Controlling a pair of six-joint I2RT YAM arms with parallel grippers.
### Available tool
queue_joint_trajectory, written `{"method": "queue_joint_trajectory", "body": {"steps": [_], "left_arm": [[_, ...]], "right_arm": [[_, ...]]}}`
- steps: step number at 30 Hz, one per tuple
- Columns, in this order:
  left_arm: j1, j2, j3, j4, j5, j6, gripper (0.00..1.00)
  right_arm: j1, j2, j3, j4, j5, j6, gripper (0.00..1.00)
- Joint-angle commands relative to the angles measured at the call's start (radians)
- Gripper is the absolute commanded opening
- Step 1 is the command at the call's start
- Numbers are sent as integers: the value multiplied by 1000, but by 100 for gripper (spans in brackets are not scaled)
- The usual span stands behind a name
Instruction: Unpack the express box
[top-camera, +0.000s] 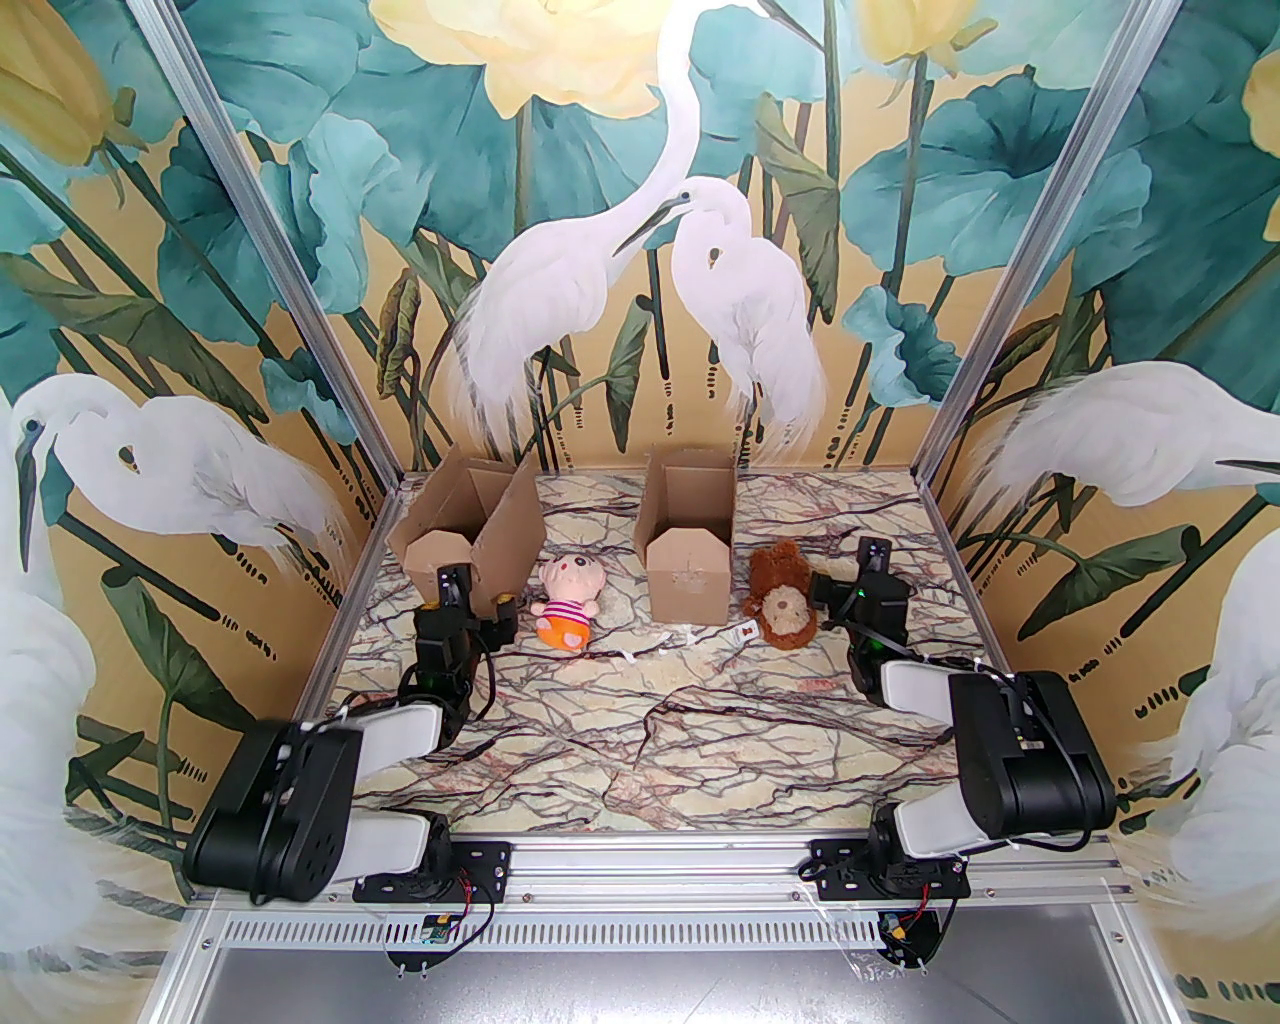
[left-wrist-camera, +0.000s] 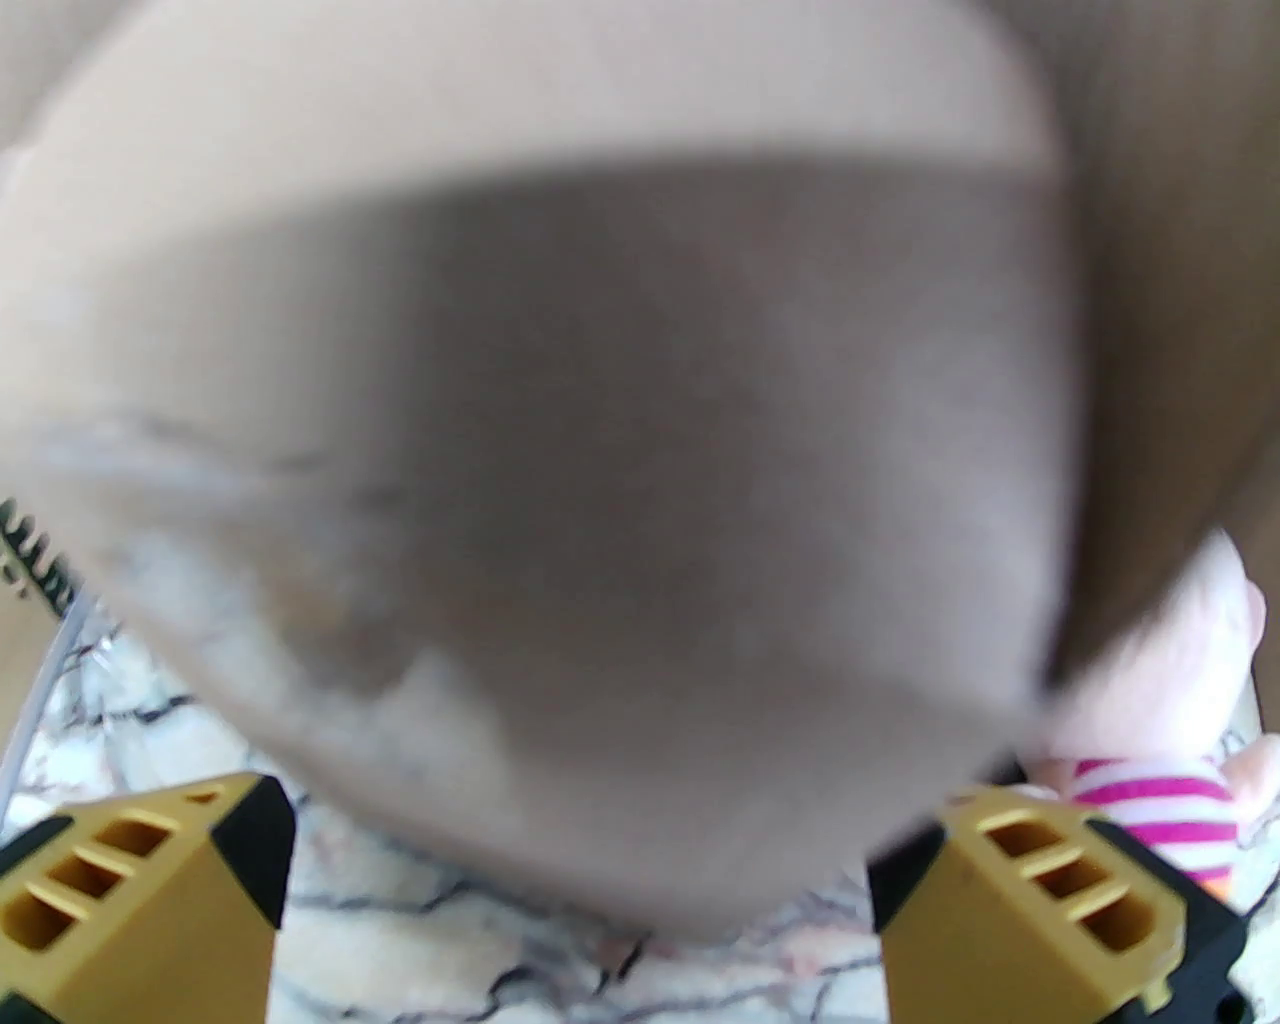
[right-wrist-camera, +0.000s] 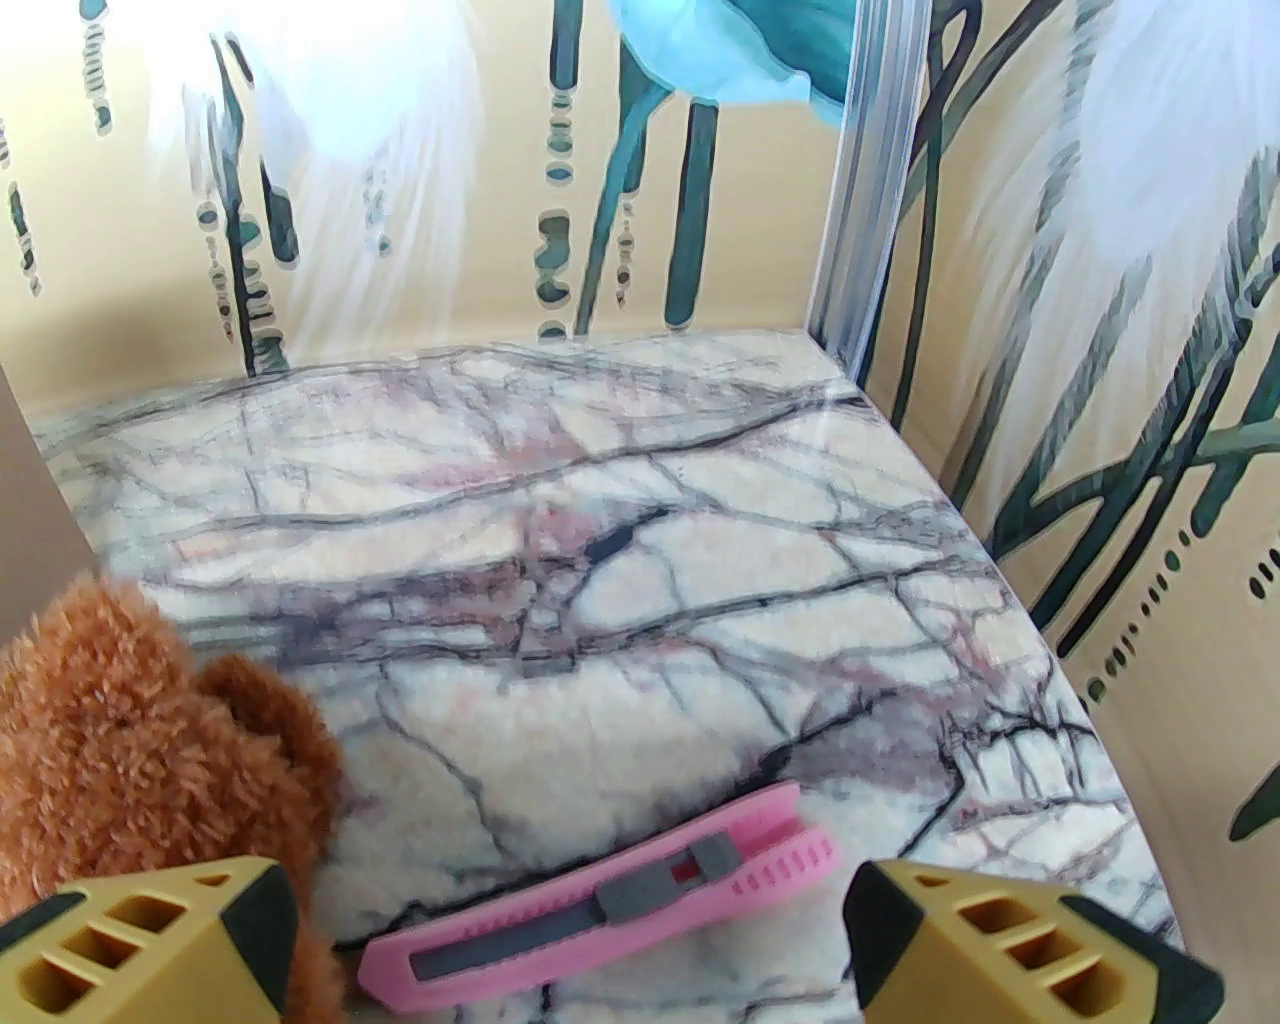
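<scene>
Cardboard box (left-wrist-camera: 620, 400) close before left gripper (left-wrist-camera: 595, 810)

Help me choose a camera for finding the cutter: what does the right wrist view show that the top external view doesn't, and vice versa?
The right wrist view adds a pink box cutter lying flat near the bottom of the frame. The top external view adds the opened left box and right box, with the striped doll lying between them. Shared by both: the brown plush lion and the marble tabletop.
</scene>
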Motion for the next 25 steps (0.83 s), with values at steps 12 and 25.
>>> {"method": "queue_joint_trajectory", "body": {"steps": [12,25], "left_arm": [[81,130,25,234,182,-6,100],[83,128,41,202,173,-12,100]], "right_arm": [[-15,24,-39,137,-128,-23,99],[-21,24,-36,130,-139,-20,99]]}}
